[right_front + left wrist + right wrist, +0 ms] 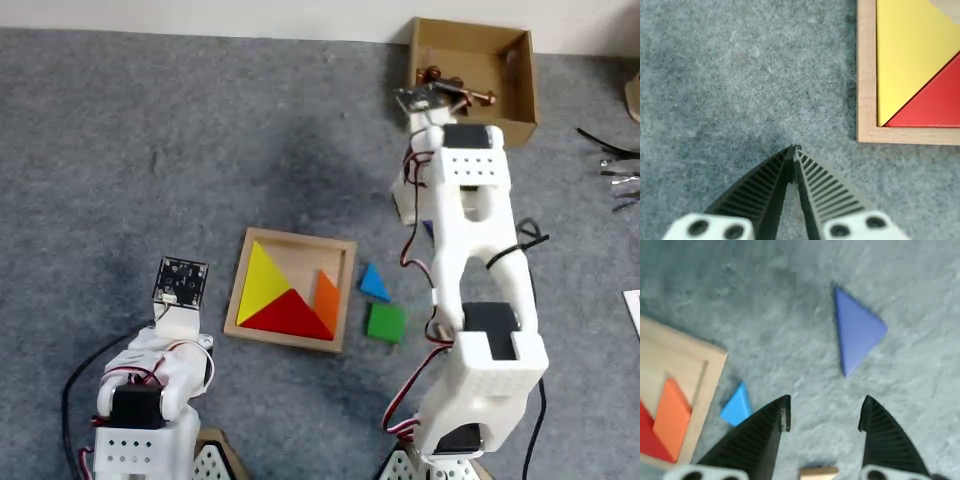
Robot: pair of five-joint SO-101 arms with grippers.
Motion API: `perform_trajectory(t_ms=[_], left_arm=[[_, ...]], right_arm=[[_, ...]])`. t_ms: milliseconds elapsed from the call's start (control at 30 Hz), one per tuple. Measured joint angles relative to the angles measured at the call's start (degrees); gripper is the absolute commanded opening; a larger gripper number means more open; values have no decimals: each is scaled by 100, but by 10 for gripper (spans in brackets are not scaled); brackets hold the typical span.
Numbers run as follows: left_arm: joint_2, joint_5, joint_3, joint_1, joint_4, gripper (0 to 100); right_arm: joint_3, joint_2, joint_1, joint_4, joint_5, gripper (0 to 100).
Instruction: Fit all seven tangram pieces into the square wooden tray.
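Item 1. Left gripper (794,149), ribbed black fingers pressed together at the tips with nothing between them; it sits over the grey carpet-like table cover (150,150), just beside one corner of the tray.

Item 2. Green square wooden piece (385,322), flat on the cover, near the tray's right-hand side but apart from it.

Item 3. Square wooden tray (300,238), flat on the cover between the two arms. Contents: large yellow triangle (262,280), large red triangle (290,315) meeting it along one long edge, and an orange four-sided piece (326,292) against the red one. The tray's remaining floor is bare wood.

Item 4. Small light-blue triangle (373,283), on the cover just outside the tray, beyond the green square.

Item 5. Right gripper (826,405), jaws spread wide and holding nothing, hanging above the cover beyond the tray.

Item 6. Darker blue triangle (856,330), flat on the cover ahead of the right gripper, well apart from the tray.

Item 7. Open cardboard box (522,85) at the table's far edge, holding small brownish items too small to identify.
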Motion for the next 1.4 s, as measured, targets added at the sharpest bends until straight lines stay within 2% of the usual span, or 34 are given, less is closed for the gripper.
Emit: perform_trajectory(t_ms=[167, 333, 467, 667, 867, 1000, 1400], left_arm=[[0, 0, 0, 0, 0, 5], [0, 0, 0, 0, 0, 5], [0, 0, 0, 0, 0, 5], [0, 0, 0, 0, 0, 5], [0, 0, 0, 0, 0, 5], [0, 0, 0, 0, 0, 5], [0, 0, 0, 0, 0, 5]], right_arm=[[-18, 0, 9, -290, 369, 238], [-18, 44, 149, -378, 413, 257], [-167, 624, 299, -448, 413, 257], [-1204, 1846, 378, -475, 440, 257], [-2804, 2690, 387, 176, 448, 257], [-3692, 3297, 387, 501, 721, 257], [-4677, 4369, 220, 923, 835, 257]])
